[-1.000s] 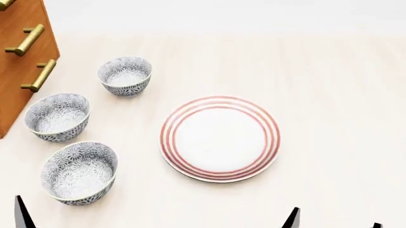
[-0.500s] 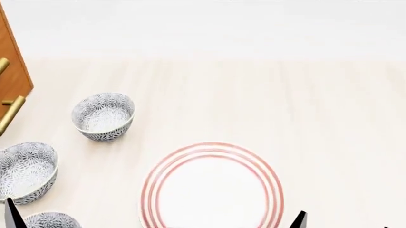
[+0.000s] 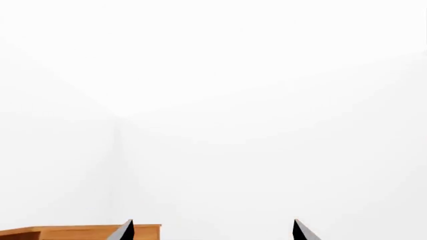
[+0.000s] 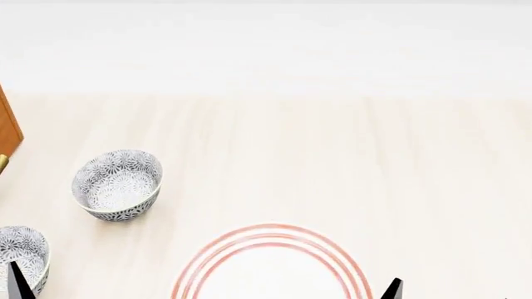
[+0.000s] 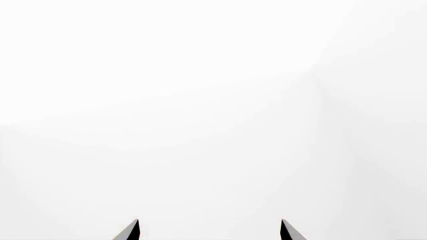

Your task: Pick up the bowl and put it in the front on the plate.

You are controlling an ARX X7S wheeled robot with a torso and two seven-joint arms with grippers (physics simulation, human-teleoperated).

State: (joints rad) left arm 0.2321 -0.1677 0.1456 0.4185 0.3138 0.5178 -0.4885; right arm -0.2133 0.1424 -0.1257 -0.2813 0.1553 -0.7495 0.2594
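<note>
Sitting on the pale wooden table (image 4: 332, 156), the plate (image 4: 270, 265) with red rings is cut off by the bottom edge of the head view, only its far half showing. One patterned bowl (image 4: 117, 184) stands upright up and left of the plate, near it but not touching. A second bowl (image 4: 22, 261) shows partly at the lower left corner, apart from the first. The front bowl of the row can't be seen in any view. A sliver of the wooden cabinet (image 4: 7, 128) sits at the left edge, with a bit of brass handle below it.

Left gripper (image 3: 212, 231): two dark fingertips poke into the left wrist view, spread wide with nothing between them, facing a blank white wall, cabinet top low in frame. One tip also shows in the head view over the second bowl.

Right gripper (image 5: 209, 231): two dark tips set well apart, holding nothing, white wall ahead. One tip shows at the head view's bottom, just right of the plate.
</note>
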